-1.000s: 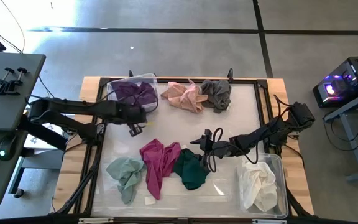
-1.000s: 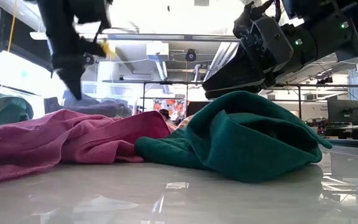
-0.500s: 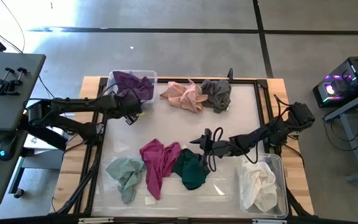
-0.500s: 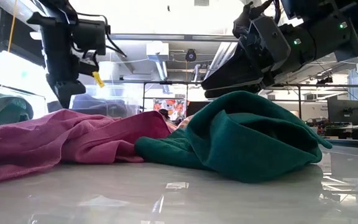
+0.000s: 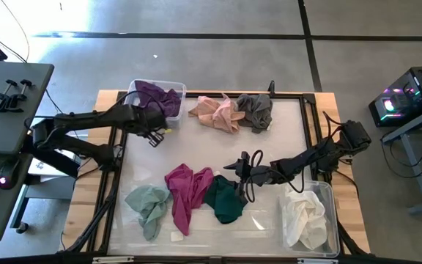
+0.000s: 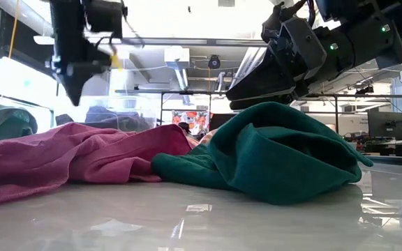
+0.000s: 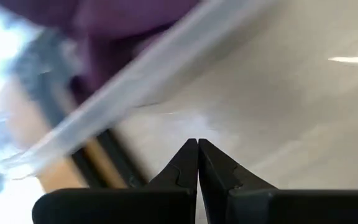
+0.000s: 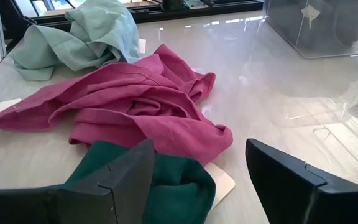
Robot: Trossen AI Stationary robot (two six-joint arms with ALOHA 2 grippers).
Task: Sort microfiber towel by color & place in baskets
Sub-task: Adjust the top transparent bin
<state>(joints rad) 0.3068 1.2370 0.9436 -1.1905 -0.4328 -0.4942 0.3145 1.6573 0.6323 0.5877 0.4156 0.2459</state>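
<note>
My left gripper (image 5: 152, 137) is shut and holds nothing, above the table beside the small basket (image 5: 173, 89) at the far left, which holds a purple towel (image 5: 156, 99). The left wrist view shows its shut fingers (image 7: 197, 149) over bare table, next to the basket's wall (image 7: 166, 56). My right gripper (image 5: 239, 167) stands open, slanting down just over the top of the dark green towel (image 5: 224, 199), with a finger on either side in the right wrist view (image 8: 199, 149). A magenta towel (image 5: 185, 191) and a light green towel (image 5: 146, 205) lie crumpled to its left. My right gripper stands open close over the dark green towel's top (image 6: 278, 111). I cannot tell whether a finger touches it.
A pink towel (image 5: 215, 111) and a grey towel (image 5: 255, 110) lie at the far edge. The larger basket (image 5: 332, 194) at the near right holds a white towel (image 5: 305, 218). Bare table lies between the far towels and the near ones.
My left gripper has moved toward the table's far edge and a little left, closer to the small basket. It has risen slightly, rolled about its wrist and stayed shut.
</note>
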